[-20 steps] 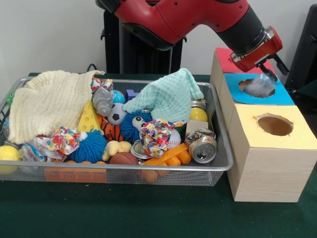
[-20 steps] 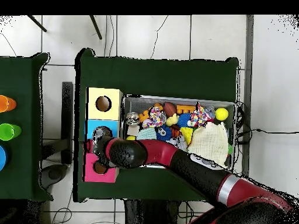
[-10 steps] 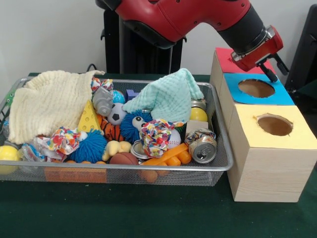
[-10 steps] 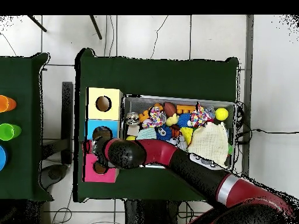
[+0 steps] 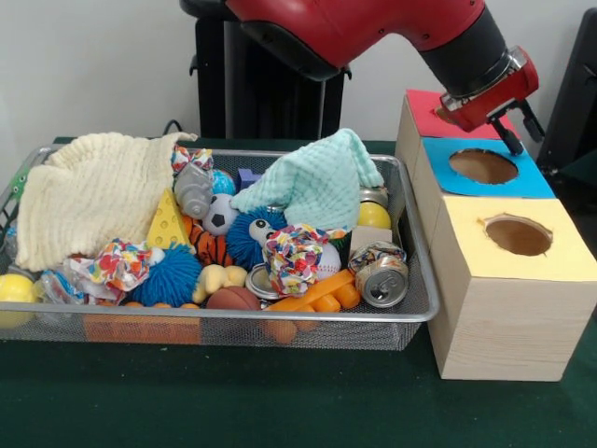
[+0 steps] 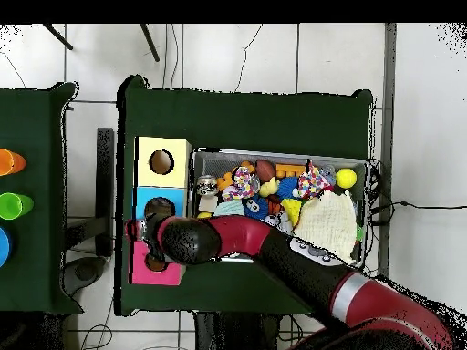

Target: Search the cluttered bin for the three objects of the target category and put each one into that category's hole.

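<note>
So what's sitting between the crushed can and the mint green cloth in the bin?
In the front view, the yellow ball and a tan block just below it lie between the crushed can and the mint green cloth.

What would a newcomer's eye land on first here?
The red and black arm sweeps in from above, its gripper hanging beside the blue panel's hole. Next comes the mesh bin, crammed with toys, cloths and a crushed can, beside the wooden box.
</note>
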`<act>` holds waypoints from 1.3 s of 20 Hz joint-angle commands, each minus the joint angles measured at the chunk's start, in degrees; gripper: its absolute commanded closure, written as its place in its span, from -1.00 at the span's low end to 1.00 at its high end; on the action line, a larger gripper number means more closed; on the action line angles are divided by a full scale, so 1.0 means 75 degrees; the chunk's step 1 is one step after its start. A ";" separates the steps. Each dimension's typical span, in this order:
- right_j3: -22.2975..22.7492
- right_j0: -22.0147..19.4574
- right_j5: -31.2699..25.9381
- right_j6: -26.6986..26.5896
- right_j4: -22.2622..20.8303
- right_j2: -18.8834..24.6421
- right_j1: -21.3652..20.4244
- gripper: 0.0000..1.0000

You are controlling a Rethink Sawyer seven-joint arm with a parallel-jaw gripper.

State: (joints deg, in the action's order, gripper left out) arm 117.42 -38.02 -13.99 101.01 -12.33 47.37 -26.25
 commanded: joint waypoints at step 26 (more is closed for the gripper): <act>-0.2425 0.2478 -0.1170 0.0823 -0.1573 -0.5128 -0.1824 -1.00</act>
State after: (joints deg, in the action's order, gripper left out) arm 105.84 -16.48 -23.75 101.01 -16.58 22.48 -39.88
